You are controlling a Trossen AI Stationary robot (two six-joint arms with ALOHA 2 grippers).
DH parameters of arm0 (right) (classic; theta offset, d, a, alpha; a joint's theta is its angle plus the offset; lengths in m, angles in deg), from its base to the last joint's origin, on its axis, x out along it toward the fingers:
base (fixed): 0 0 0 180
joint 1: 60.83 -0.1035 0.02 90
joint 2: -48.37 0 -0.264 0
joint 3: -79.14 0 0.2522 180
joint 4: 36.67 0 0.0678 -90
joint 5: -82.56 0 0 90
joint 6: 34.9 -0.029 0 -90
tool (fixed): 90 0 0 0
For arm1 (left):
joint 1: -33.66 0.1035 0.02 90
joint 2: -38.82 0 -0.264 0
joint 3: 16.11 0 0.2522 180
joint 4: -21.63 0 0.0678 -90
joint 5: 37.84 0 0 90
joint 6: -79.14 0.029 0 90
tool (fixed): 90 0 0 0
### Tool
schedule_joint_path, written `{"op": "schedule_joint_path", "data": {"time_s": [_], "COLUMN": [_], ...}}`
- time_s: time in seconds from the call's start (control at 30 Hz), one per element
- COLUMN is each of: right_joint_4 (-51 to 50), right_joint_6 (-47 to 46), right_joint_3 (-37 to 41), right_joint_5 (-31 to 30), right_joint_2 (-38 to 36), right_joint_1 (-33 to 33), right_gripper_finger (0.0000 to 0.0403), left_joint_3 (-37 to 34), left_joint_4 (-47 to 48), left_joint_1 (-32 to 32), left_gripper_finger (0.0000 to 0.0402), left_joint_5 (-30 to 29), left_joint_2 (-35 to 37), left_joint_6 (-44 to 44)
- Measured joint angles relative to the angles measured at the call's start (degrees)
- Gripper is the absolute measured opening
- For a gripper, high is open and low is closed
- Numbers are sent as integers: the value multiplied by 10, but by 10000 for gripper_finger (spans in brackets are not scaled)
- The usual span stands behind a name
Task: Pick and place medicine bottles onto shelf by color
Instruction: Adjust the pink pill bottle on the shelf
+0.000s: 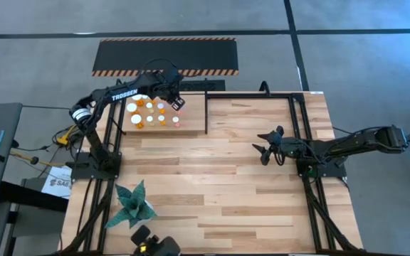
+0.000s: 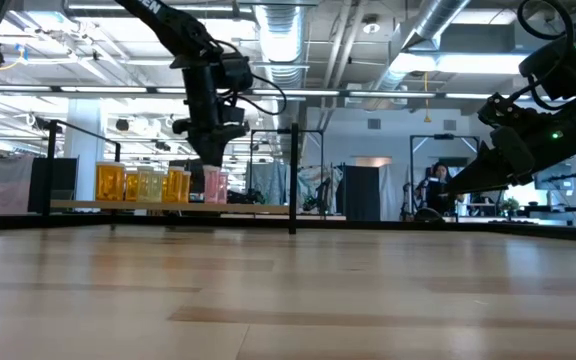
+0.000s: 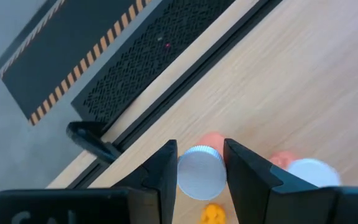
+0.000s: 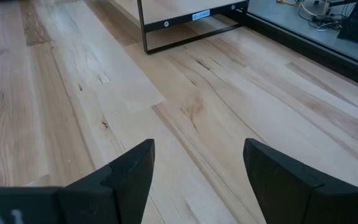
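Pinkish-red, white-capped small medicine bottle (image 3: 202, 171) stands between the jaws of the left gripper (image 3: 199, 180), at the right end of the cluster of orange, amber and pink medicine bottles (image 1: 153, 112) on the light wooden shelf board (image 1: 191, 117) at the far left of the tabletop (image 1: 219, 185). The jaws bracket the cap closely; they grip it. By judgement, the step in hand is setting this bottle among its own colour, beside another pinkish white-capped bottle (image 3: 306, 171). The next move calls for setting the bottle down on the shelf, then opening the jaws. Well apart, the right gripper (image 4: 197, 171) waits over bare wood, jaws spread.
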Motion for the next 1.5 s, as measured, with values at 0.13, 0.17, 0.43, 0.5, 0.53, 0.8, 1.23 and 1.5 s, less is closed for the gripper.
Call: {"op": "schedule_joint_path", "data": {"time_s": [0.13,0.17,0.43,0.5,0.53,0.8,1.23,1.5], "right_joint_4": [0,0,0,0,0,0,0,0], "right_joint_6": [0,0,0,0,0,0,0,0], "right_joint_3": [0,0,0,0,0,0,0,0], "right_joint_5": [0,0,0,0,0,0,0,0], "right_joint_2": [0,0,0,0,0,0,0,0], "right_joint_1": [0,0,0,0,0,0,0,0], "right_gripper_finger": [270,270,270,270,270,270,270,270], "left_joint_3": [0,0,0,0,0,0,-6,-23], "left_joint_4": [-19,-26,-53,-53,-52,-46,-45,-87], "left_joint_1": [0,0,-1,-1,-1,-3,-11,-24], "left_gripper_finger": [103,103,103,103,103,103,103,103], "left_joint_5": [6,11,16,16,16,34,37,16], "left_joint_2": [0,0,0,0,0,0,0,0], "left_joint_6": [3,7,10,8,6,8,4,3]}}
